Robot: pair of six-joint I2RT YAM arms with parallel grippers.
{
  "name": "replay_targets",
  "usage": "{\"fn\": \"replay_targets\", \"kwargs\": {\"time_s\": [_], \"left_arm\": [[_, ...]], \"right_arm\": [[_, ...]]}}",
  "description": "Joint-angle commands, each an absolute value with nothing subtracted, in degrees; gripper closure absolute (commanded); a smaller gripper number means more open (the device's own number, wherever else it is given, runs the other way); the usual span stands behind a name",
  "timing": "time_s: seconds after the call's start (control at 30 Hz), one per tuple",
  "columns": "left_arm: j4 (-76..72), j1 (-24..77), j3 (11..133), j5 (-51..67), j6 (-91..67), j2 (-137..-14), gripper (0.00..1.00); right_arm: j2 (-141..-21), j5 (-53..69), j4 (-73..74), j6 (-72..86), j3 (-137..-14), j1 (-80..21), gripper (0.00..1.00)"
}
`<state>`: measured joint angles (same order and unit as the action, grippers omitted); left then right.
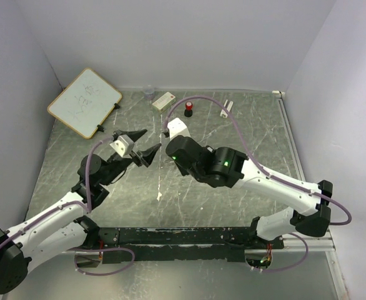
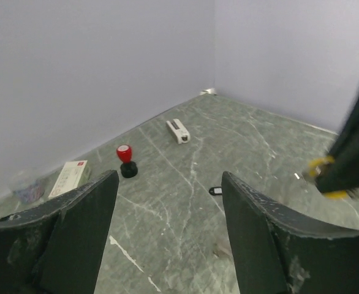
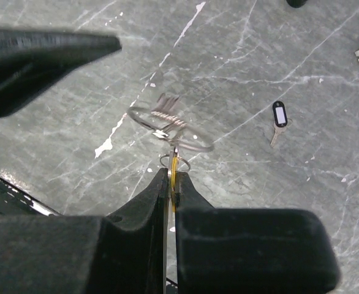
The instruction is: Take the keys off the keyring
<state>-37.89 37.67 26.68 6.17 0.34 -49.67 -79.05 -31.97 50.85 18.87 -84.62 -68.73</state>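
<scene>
So the grey marbled bench (image 1: 245,137) has the whiteboard (image 1: 85,102) propped in the far left corner. Along the back are a white box (image 1: 163,100) and the red-topped knob (image 1: 188,109).

My right pincer (image 3: 171,174) is clamped tight on the yellow-headed key (image 2: 319,165). The keyring (image 3: 167,117) dangles off it above the bench. It's blurry, so I can't count the plain keys. From overhead the right wrist blocks it completely.

Left pincer (image 2: 168,177) sits just beside it, jaws wide apart, holding nothing.

The black-headed key (image 3: 279,115) lies loose on the bench.
</scene>
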Motion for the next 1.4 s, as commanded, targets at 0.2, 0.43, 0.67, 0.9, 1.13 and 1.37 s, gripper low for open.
{"fn": "replay_targets", "kwargs": {"time_s": [0.2,0.43,0.67,0.9,1.13,1.37], "left_arm": [[-49.15,37.88,22.33,28.80,1.68,-49.80,0.13],[-57.88,37.86,22.12,32.96,-1.76,-54.04,0.14],[-60.49,37.97,22.13,33.93,-2.77,-55.86,0.21],[-64.07,38.52,21.27,33.95,-4.20,-58.76,0.27],[-66.53,41.01,19.56,30.28,-1.37,-62.00,0.25],[-69.12,42.70,19.06,26.57,0.05,-63.41,0.28]], "right_arm": [[-76.19,-34.05,50.48,18.97,-87.10,-69.61,1.00],[-75.93,-33.42,48.50,18.87,-86.26,-69.89,1.00],[-75.96,-33.59,47.72,19.23,-86.15,-70.30,1.00],[-75.83,-34.18,47.00,19.36,-85.91,-70.58,1.00],[-76.18,-34.82,47.08,19.50,-86.29,-70.97,1.00],[-76.57,-34.80,47.04,19.57,-86.46,-71.15,1.00]]}}
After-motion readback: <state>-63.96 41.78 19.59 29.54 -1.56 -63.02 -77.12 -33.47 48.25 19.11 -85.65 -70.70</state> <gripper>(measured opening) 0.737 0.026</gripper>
